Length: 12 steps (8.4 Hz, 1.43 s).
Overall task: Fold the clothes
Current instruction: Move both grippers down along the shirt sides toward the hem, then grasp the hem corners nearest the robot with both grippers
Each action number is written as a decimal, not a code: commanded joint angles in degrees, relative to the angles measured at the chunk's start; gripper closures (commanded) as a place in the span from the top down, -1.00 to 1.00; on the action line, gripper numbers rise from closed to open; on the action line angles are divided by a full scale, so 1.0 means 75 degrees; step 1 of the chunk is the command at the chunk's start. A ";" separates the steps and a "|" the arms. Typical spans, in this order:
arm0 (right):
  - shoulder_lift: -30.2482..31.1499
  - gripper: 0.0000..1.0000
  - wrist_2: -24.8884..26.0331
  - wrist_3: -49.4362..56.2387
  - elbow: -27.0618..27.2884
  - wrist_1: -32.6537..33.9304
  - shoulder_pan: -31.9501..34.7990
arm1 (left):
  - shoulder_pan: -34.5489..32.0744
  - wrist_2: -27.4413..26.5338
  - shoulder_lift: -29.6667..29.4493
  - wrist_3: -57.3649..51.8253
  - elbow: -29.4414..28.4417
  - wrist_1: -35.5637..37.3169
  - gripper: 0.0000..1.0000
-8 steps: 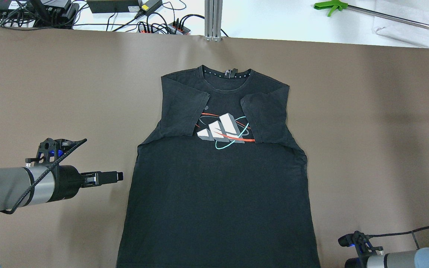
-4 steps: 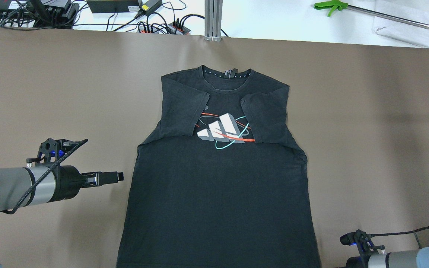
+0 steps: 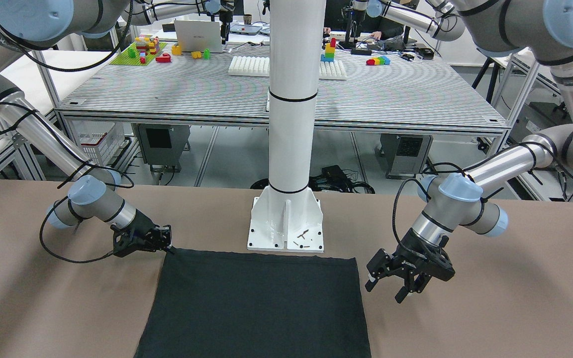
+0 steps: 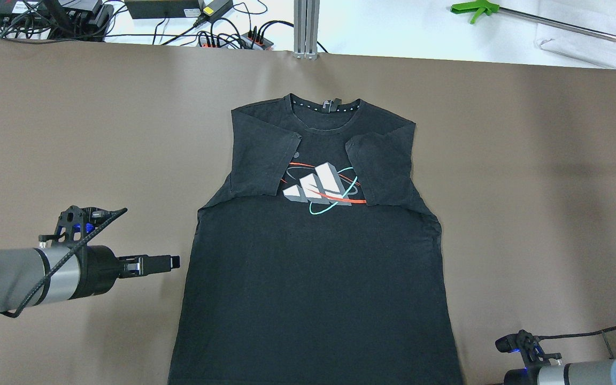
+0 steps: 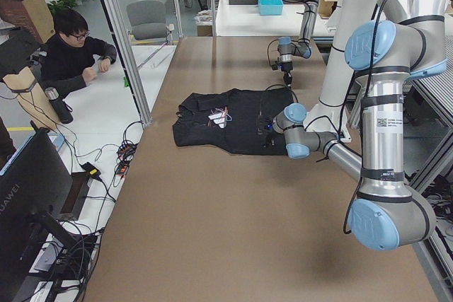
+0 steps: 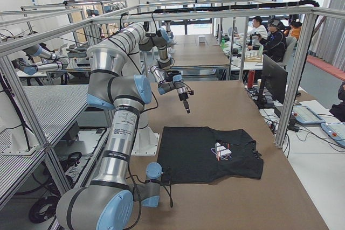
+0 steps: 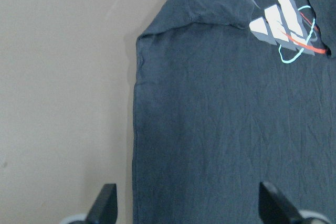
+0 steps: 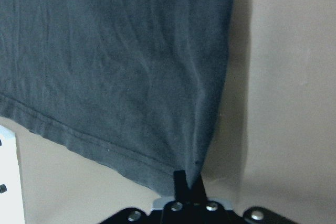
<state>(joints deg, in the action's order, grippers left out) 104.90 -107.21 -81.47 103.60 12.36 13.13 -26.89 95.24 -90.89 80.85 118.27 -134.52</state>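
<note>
The clothes are a black T-shirt (image 4: 313, 267) with a white, red and teal logo (image 4: 321, 187). It lies flat on the brown table, both sleeves folded inward, collar at the far side. Its plain lower part shows in the front-facing view (image 3: 256, 303). My left gripper (image 4: 171, 261) is open beside the shirt's left edge. In the left wrist view (image 7: 190, 208) its fingers straddle that edge above the fabric. My right gripper (image 3: 164, 243) is shut on the shirt's near right hem corner. The right wrist view (image 8: 186, 182) shows the fabric bunched there.
The white pole's base plate (image 3: 286, 223) stands just behind the hem. Cables and power strips (image 4: 233, 37) and an aluminium post (image 4: 306, 27) line the far edge. A green-handled tool (image 4: 476, 9) lies beyond. A seated person (image 5: 71, 54) is at a side desk.
My left arm has drifted a little toward the near edge, staying beside the shirt's left side. My right arm has stayed in place, its gripper now shut on the fabric. The shirt lies the same.
</note>
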 commanded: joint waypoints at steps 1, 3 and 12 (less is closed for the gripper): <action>0.0029 -1.00 -0.0049 0.0000 -0.0020 -0.0439 0.0031 | 0.1190 -0.0940 0.0678 0.0036 0.0518 -0.0028 0.89; 0.0041 -1.00 -0.0072 0.0000 -0.0020 -0.0744 0.0124 | 0.2045 -0.1677 0.0692 0.0398 0.0508 -0.0040 0.89; -0.0111 -1.00 -0.0002 0.0000 -0.0031 -0.0769 0.0195 | 0.3784 -0.3546 0.0693 0.0903 -0.0546 -0.0790 0.89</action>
<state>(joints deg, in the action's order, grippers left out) 104.40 -107.28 -81.47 103.38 6.59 14.55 0.85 69.07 -85.61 87.57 115.00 -140.49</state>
